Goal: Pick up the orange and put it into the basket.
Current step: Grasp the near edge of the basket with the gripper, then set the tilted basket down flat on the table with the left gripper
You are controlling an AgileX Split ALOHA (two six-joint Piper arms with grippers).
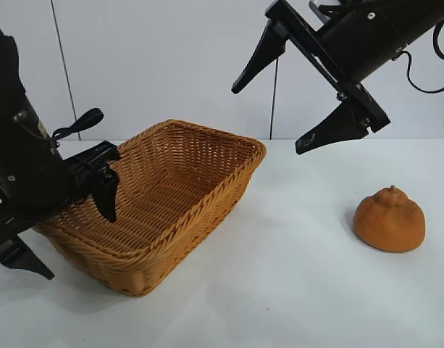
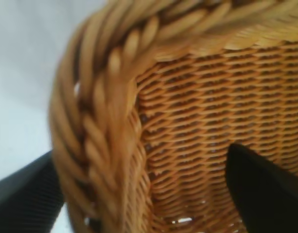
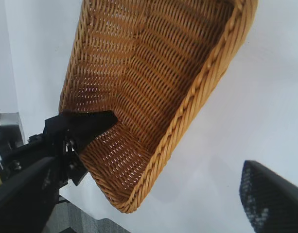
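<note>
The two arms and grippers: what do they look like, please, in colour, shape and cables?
Both arms are matte black. The right gripper has two long tapered fingers on a flat crossbar; a black cable loops behind its wrist. The left gripper is of the same build, with small silver screws and a black cable loop on top. Finger pads show a fine dotted texture.

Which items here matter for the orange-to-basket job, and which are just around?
Job items:
- orange, on the table, right of the basket
- basket, empty
- left gripper, open, straddling the basket's rim
- right gripper, open, raised

Just around:
- white table
</note>
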